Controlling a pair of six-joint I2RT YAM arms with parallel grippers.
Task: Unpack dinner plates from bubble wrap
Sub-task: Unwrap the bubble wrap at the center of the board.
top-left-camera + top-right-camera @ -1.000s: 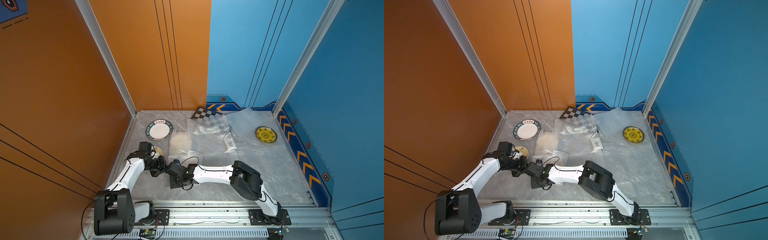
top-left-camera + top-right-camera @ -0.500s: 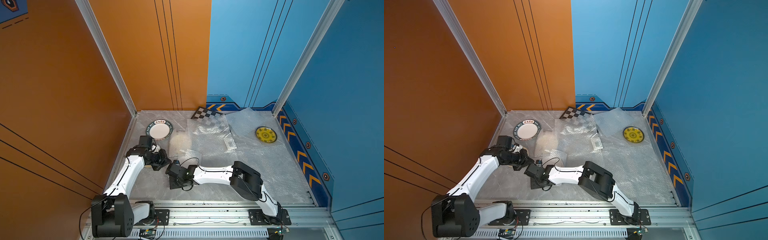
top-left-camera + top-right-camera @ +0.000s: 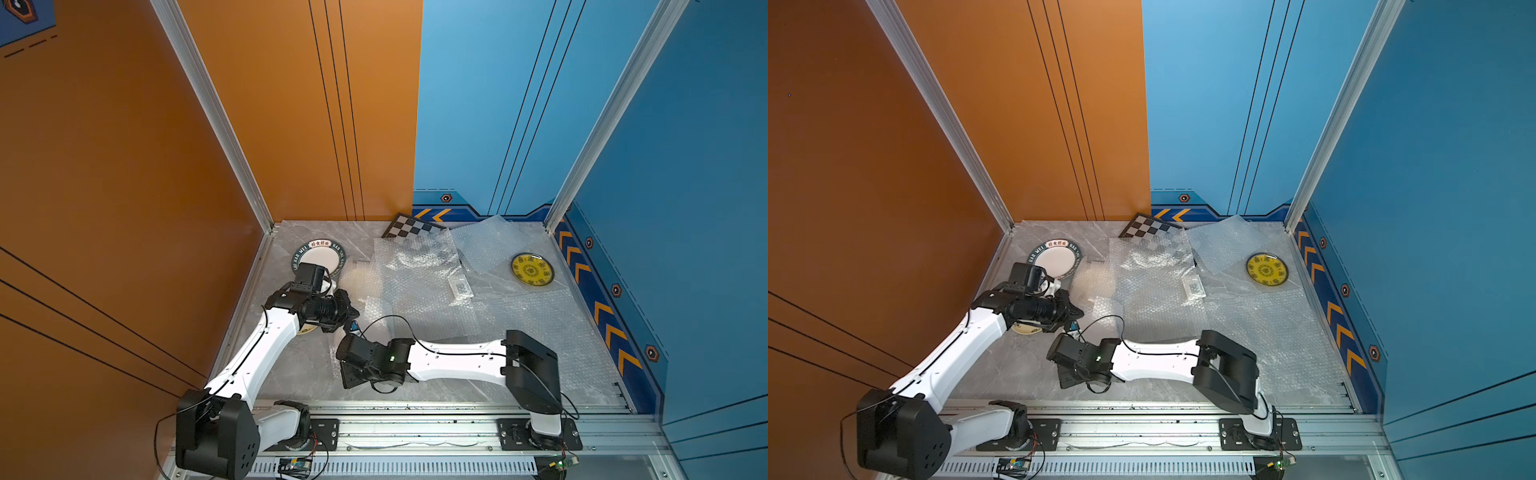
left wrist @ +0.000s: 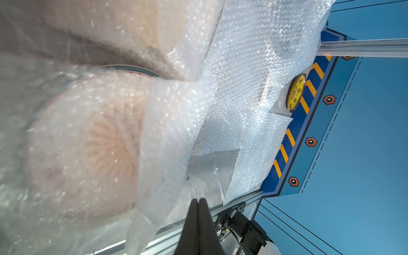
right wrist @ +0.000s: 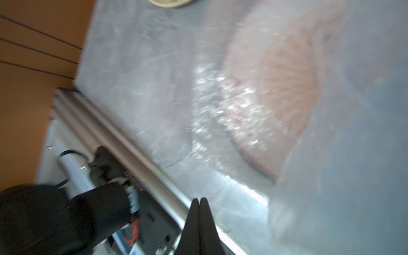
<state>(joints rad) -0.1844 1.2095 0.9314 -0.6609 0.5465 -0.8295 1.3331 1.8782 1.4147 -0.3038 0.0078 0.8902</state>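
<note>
A white dinner plate with an orange sunburst [image 4: 88, 143] [image 5: 276, 88] lies wrapped in bubble wrap [image 4: 167, 123] close in front of both wrist cameras. My left gripper [image 4: 198, 199] [image 3: 351, 318] is shut, with a fold of that wrap's film at its tips. My right gripper [image 5: 199, 199] is shut too, and nothing shows between its fingers. Bare plates lie about: a white one with a green-lettered rim [image 3: 318, 259] at the back left, a yellow one [image 3: 532, 270] at the right, and a cream one [image 3: 306, 330] mostly hidden under my left arm.
Loose bubble wrap sheets [image 3: 415, 291] cover the middle and right of the grey table. A small white card box [image 3: 459, 286] lies on them. A black-and-grey checkerboard [image 3: 409, 226] leans at the back wall. The metal rail [image 3: 415, 415] runs along the front edge.
My left arm has swung back toward the green-lettered plate, and its wrist now overlaps that plate's near rim. The right arm has moved too, its elbow to the right and its gripper up.
</note>
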